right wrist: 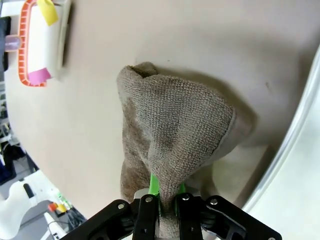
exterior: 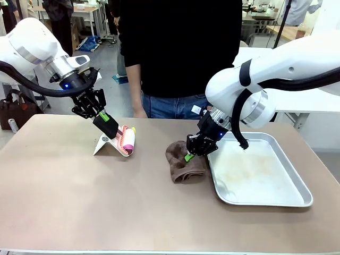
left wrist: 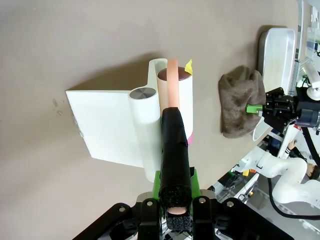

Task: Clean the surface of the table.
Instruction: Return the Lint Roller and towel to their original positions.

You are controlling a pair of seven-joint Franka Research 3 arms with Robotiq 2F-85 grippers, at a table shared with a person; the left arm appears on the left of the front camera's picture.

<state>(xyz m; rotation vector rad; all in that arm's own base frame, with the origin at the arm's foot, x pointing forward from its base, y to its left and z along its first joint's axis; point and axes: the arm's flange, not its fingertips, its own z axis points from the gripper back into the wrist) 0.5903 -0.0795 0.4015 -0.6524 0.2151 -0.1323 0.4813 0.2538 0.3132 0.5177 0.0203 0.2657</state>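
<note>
Two grippers are at work over the table [exterior: 69, 196], whose brown top spans the whole front view. Take the metal tray [exterior: 289, 199] on the table's right part as the landmark. A brown cloth [exterior: 183, 162] lies crumpled on the table just beside the tray's left rim, touching or nearly touching it. The right gripper [exterior: 189, 154] stands over that cloth; in its wrist view the cloth [right wrist: 175, 130] bunches up between the green-padded fingers, which pinch a fold of it. Well to the left of the tray, past the cloth, a lint roller [exterior: 127, 140] with an orange frame and white roll rests on a white stand [exterior: 104, 144]. The left gripper [exterior: 104, 120] is clamped tight on the roller's black handle [left wrist: 175, 160], seen running up from between its fingers in the left wrist view. A person [exterior: 180, 53] in a black top stands at the far edge of the table, behind the cloth.
</note>
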